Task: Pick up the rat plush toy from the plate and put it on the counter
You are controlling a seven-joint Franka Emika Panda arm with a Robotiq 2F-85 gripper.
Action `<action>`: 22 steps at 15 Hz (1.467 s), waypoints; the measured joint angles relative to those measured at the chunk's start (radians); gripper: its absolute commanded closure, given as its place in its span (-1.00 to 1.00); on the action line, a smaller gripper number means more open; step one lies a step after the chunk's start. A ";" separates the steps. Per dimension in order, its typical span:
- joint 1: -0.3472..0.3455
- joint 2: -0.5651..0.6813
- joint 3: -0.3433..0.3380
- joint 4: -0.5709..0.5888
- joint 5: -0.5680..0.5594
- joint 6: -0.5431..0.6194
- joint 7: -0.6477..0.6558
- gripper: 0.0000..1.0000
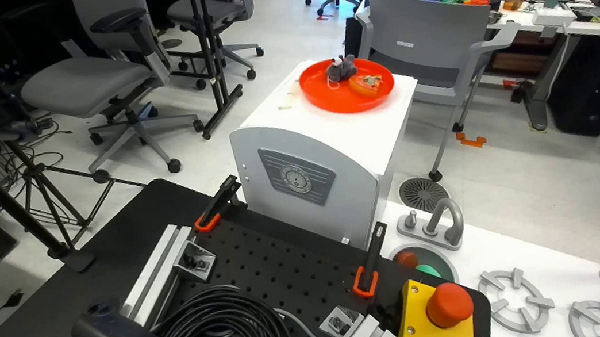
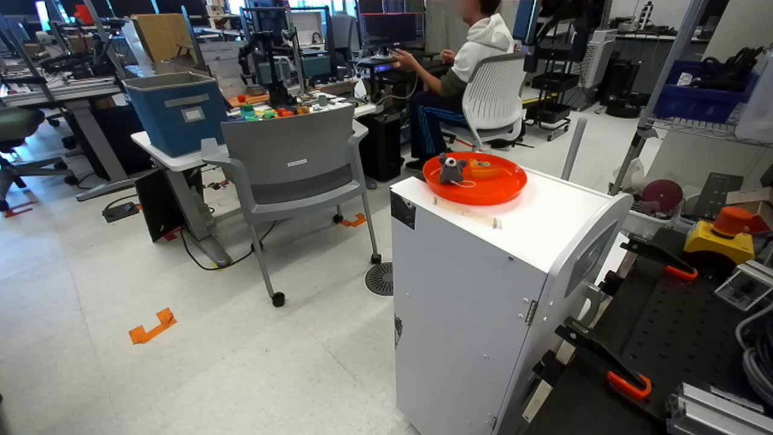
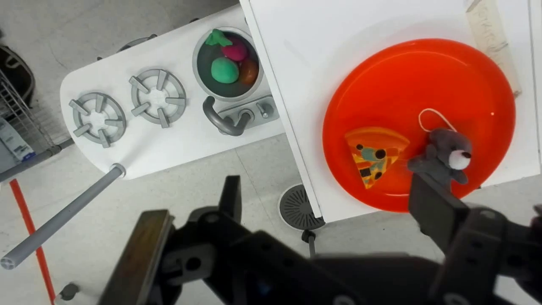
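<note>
The rat plush toy [image 1: 342,70] is a small dark grey lump with a pale muzzle, lying on the orange plate [image 1: 347,105]. Both also show in an exterior view, the rat [image 2: 450,171] near the rim of the plate [image 2: 474,196]. In the wrist view the rat [image 3: 442,144] lies on the right part of the plate [image 3: 402,80], its white string tail curled above it. My gripper [image 3: 330,195] is open and empty; its right finger overlaps the rat's lower body in that view. The white counter [image 3: 186,137] is at left there. The gripper shows at the top edge of both exterior views.
A toy pizza slice [image 3: 374,154] lies beside the rat on the plate. The plate stands on the white box [image 2: 537,232]. The counter has a sink [image 3: 195,63] with toy food, a faucet [image 3: 224,120], burners [image 3: 159,97] and a grey post [image 3: 63,216]. A grey chair [image 1: 415,31] stands behind the box.
</note>
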State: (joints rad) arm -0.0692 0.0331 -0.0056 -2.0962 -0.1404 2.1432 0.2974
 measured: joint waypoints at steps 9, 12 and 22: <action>0.023 0.027 0.000 0.031 0.015 -0.019 -0.068 -1.00; 0.030 0.019 0.000 0.032 0.047 -0.066 -0.145 -1.00; 0.030 0.013 -0.001 0.039 0.050 -0.107 -0.172 -1.00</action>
State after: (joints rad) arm -0.0395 0.0456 -0.0069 -2.0568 -0.0907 2.0365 0.1255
